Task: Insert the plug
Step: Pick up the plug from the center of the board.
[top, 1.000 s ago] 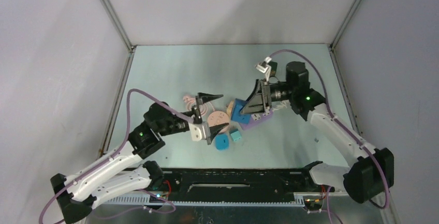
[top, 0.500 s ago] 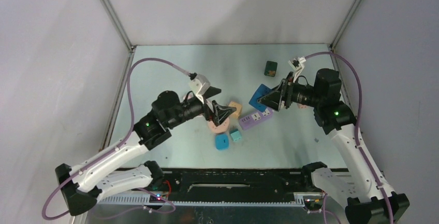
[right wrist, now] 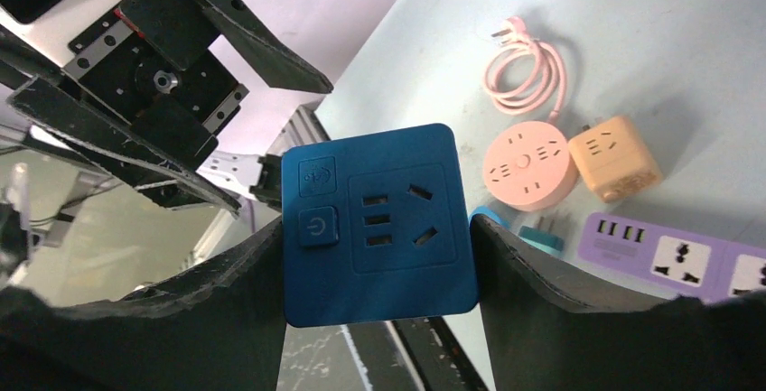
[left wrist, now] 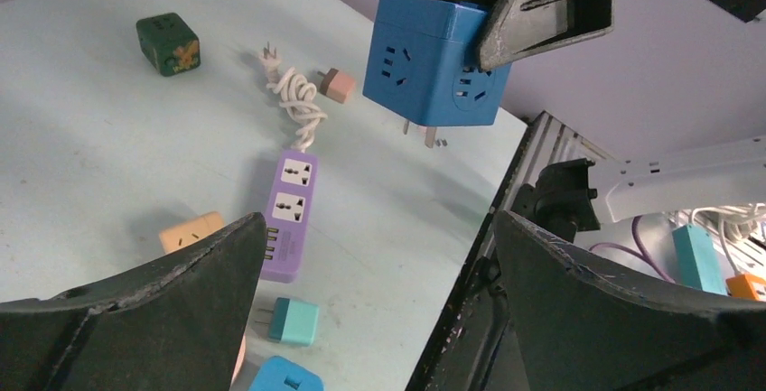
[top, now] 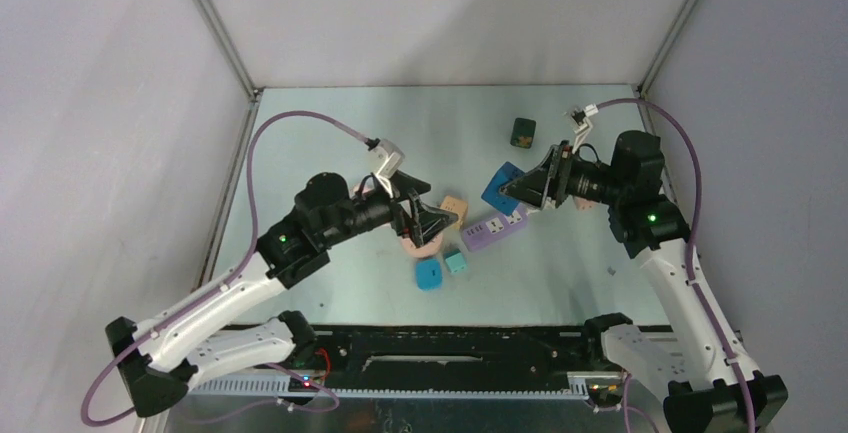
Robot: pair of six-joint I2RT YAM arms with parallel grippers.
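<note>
The pale green table (top: 330,133) carries everything. The left gripper (left wrist: 378,219) hangs with its jaws spread wide, holding nothing. The right gripper (right wrist: 378,221) is clamped on the one blue plastic cube plug (left wrist: 425,66), lifted off the table with its prongs down, near one purple power strip (left wrist: 291,215). One pink round socket (right wrist: 528,163), one orange cube adapter (right wrist: 614,158) and one dark green cube (left wrist: 168,43) lie about. Of two small plugs, the teal plug (left wrist: 294,321) shows whole and so does the blue plug (left wrist: 287,377).

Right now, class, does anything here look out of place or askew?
Only the blue cube adapter: it hangs tilted above the table, clamped in the right end effector, prongs bare, not plugged into the purple power strip. Nothing looks spilled or damaged.
</note>
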